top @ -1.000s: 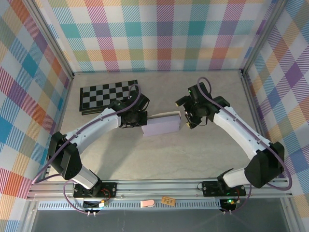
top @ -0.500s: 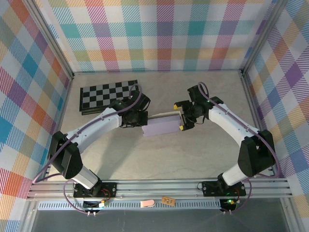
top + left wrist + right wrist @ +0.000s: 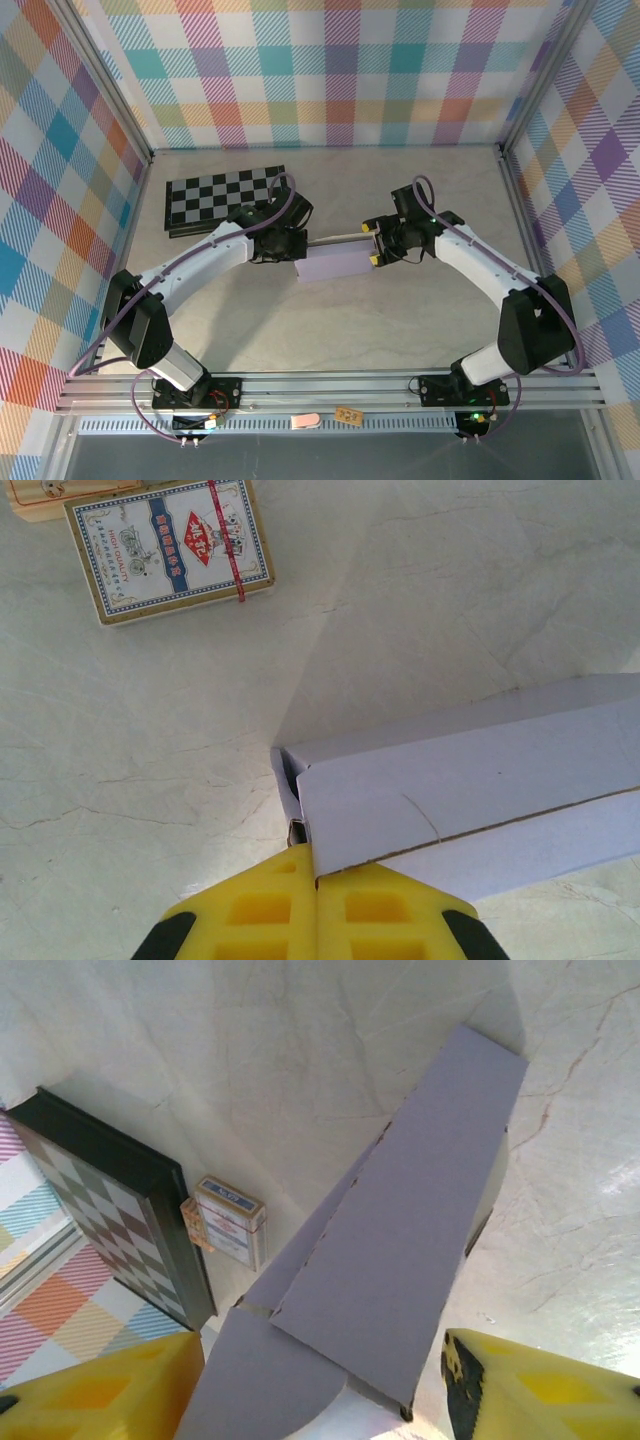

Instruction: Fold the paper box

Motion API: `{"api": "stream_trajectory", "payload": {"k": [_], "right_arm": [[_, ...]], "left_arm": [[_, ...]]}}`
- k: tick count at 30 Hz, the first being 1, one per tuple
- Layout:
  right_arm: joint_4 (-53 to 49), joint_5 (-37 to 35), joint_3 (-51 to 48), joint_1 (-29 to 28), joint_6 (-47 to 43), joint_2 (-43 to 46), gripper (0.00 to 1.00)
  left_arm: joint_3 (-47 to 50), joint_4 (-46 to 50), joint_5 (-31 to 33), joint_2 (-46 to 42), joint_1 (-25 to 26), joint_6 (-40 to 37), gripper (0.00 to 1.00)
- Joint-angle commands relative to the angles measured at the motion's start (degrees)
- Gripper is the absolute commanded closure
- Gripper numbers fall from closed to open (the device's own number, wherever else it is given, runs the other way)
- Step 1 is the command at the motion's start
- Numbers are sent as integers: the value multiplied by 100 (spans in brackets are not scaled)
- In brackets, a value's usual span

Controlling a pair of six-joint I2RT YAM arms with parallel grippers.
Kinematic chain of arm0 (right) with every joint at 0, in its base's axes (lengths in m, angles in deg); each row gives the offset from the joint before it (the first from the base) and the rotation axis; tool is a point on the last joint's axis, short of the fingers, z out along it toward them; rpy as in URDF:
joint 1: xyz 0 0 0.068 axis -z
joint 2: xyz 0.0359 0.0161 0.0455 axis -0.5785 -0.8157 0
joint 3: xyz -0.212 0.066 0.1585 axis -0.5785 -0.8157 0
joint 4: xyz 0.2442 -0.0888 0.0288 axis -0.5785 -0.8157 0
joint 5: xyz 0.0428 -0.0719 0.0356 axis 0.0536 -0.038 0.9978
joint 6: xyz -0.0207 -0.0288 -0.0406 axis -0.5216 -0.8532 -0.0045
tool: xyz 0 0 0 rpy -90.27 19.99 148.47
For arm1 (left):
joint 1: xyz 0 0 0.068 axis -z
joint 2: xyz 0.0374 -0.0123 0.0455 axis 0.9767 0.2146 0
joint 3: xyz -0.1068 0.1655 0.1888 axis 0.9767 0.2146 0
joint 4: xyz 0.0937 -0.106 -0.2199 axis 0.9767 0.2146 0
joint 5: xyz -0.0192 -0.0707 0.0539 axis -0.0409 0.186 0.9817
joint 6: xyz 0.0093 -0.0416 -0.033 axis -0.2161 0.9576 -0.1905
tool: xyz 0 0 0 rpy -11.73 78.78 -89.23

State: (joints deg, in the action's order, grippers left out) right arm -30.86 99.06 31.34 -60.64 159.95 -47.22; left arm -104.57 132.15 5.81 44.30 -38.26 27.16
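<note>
The lavender paper box lies partly folded in the middle of the table, its long top panel closed over and a rounded flap sticking out at its right end. My left gripper is shut on the box's left end. In the left wrist view its yellow fingers meet and pinch the edge of a wall panel. My right gripper stands open astride the box's right end. The end of the box sits between its two yellow fingers, and a gap shows at the right one.
A black-and-white checkerboard lies at the back left, behind the left arm. Between it and the box sits a small patterned card pack beside a small wooden piece. The patterned walls close in the table.
The right gripper has moved left onto the box's right end, and its jaws have narrowed around it. The left gripper has kept its pinch and stayed in place.
</note>
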Motion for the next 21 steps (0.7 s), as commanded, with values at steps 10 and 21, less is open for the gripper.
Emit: {"api": "stream_trajectory", "payload": {"k": [10,21], "right_arm": [[-63,-72,-443,-2,-220,64,41],[-313,-85,-422,-1,-510,52,52]], "left_arm": [[100,495,-393,348,143,218,100],[119,424,-442,356,178,304,100]]}}
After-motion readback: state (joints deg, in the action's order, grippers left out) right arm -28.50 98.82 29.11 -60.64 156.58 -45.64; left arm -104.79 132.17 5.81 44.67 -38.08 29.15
